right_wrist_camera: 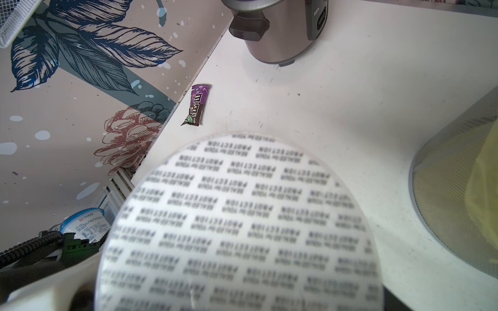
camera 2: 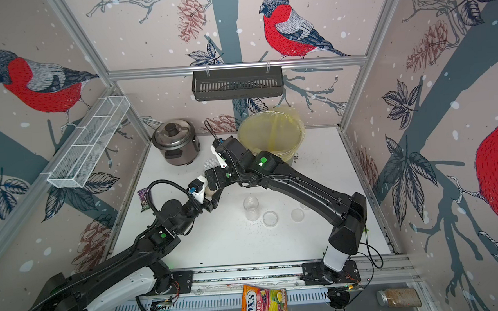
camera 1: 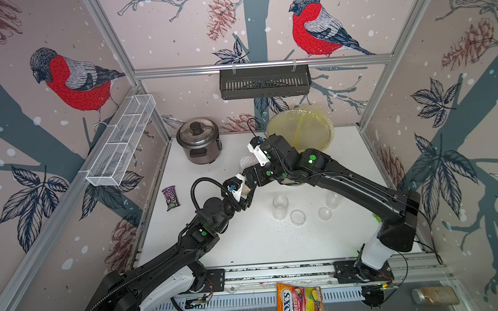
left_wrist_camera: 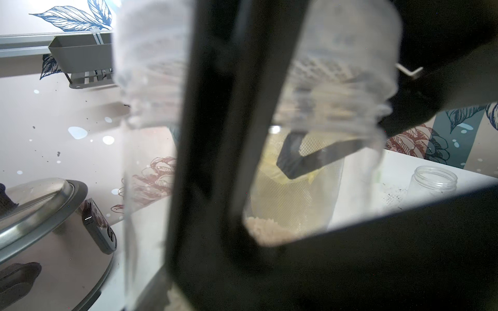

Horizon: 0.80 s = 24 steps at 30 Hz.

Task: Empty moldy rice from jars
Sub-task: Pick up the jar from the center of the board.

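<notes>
My left gripper (camera 1: 247,193) is shut on the wide clear jar (left_wrist_camera: 293,194), held above the table left of centre. A little pale moldy rice (left_wrist_camera: 269,231) lies in its bottom. The printed silver lid (right_wrist_camera: 239,226) sits at the jar's mouth (camera 1: 248,162), and my right gripper (camera 1: 251,170) is at it. The lid covers the lower middle of the right wrist view and hides that gripper's fingers. Two narrow clear jars (camera 1: 280,207) (camera 1: 333,199) stand open on the table, with two clear round lids (camera 1: 298,217) (camera 1: 324,213) between them.
The big bin with the yellow bag (camera 1: 299,127) stands at the back, right behind the right arm. A rice cooker (camera 1: 198,141) is back left and a purple candy packet (camera 1: 171,198) lies by the left wall. A candy bag (camera 1: 301,302) and a brown-filled jar (camera 1: 435,295) lie beyond the front rail.
</notes>
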### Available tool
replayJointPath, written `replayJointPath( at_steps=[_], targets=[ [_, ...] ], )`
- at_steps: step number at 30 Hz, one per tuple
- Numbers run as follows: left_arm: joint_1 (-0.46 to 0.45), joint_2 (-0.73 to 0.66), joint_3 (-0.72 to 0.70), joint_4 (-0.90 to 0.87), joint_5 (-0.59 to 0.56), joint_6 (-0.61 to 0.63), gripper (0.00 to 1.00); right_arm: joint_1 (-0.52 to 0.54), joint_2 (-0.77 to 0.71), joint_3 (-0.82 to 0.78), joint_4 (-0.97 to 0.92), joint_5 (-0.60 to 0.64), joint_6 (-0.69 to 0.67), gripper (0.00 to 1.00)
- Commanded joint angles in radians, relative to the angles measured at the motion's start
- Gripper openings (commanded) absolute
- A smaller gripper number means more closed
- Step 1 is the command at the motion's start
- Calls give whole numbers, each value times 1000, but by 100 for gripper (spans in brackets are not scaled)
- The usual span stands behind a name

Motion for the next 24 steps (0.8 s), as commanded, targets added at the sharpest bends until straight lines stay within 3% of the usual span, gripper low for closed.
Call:
replayJointPath(
  at_steps=[1,4,24],
  targets=[
    [-2,6,13,10,21,31,42,5,-6,-2,63,-43,23,95],
    [-2,-1,10,8,18,30,40,5,-11,-2,61,-30,28,100],
    [-1,-19,-4,16,-19,30,37,10,-92,-106,84,-40,72,100]
  ],
)
